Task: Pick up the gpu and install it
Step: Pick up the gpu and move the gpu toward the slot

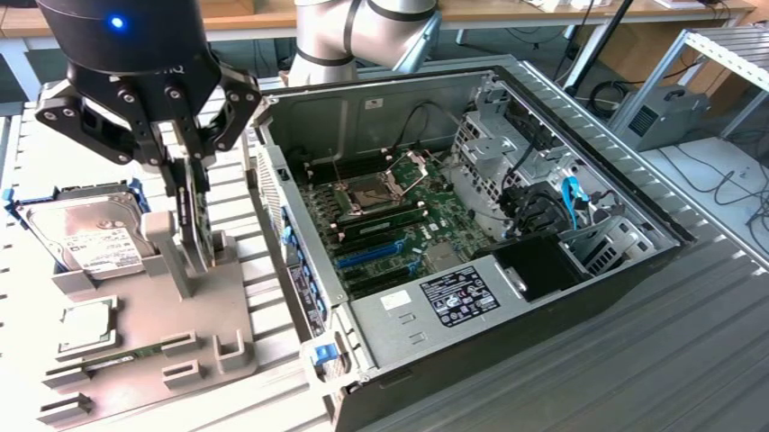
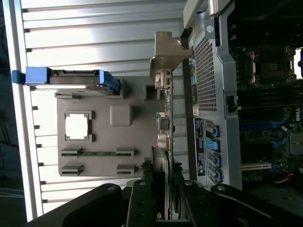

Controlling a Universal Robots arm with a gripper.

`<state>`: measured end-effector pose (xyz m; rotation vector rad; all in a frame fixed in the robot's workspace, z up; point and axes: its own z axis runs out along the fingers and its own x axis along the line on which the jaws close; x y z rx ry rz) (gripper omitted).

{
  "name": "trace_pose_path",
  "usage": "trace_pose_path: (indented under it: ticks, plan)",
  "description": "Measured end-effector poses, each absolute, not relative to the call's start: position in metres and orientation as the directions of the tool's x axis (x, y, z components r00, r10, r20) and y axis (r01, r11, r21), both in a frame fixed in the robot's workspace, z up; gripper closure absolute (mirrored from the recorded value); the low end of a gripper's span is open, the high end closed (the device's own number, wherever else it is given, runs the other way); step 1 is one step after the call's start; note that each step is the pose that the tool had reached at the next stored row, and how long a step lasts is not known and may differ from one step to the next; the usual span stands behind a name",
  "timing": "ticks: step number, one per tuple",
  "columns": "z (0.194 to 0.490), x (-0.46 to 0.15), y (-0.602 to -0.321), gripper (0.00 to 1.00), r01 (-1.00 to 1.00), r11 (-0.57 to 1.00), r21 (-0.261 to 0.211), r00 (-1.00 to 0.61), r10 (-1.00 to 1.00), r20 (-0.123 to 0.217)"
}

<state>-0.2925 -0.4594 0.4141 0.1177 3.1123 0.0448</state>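
exterior view angled down; wrist view straight down, nearer; both show grey tray.

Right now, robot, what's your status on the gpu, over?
Gripper right at the gpu. Gpu upright in gray holder, beside open computer case. Nothing looks in the way, over.

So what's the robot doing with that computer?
The robot arm's gripper is closed on the top edge of the gpu, a green card standing upright in a gray holder. The card is not yet in the open computer case right beside it.
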Motion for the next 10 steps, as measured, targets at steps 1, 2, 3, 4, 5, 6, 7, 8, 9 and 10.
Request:
trace_pose_path:
  ticks: [1, 2, 3, 4, 5, 6, 7, 8, 9, 10]
  plan:
    - [0.4146, -0.2925, -0.4594, 0.74, 0.075, 0.997, 0.030, -0.997, 0.076, -0.026]
    - [0.4147, -0.2925, -0.4594, 0.74, 0.075, 0.997, 0.030, -0.997, 0.076, -0.026]
    - [0.4149, -0.2925, -0.4594, 0.74, 0.075, 0.997, 0.030, -0.997, 0.076, -0.026]
    - [0.4151, -0.2925, -0.4594, 0.74, 0.075, 0.997, 0.030, -0.997, 0.076, -0.026]
    - [0.4153, -0.2925, -0.4594, 0.74, 0.075, 0.997, 0.030, -0.997, 0.076, -0.026]
    - [0.4155, -0.2925, -0.4594, 0.74, 0.075, 0.997, 0.030, -0.997, 0.076, -0.026]
    - [0.4157, -0.2925, -0.4594, 0.74, 0.075, 0.997, 0.030, -0.997, 0.076, -0.026]
    - [0.4159, -0.2925, -0.4594, 0.74, 0.075, 0.997, 0.030, -0.997, 0.076, -0.026]
    - [0.4162, -0.2925, -0.4594, 0.74, 0.075, 0.997, 0.030, -0.997, 0.076, -0.026]
    - [0.4164, -0.2925, -0.4594, 0.74, 0.075, 0.997, 0.030, -0.997, 0.076, -0.026]
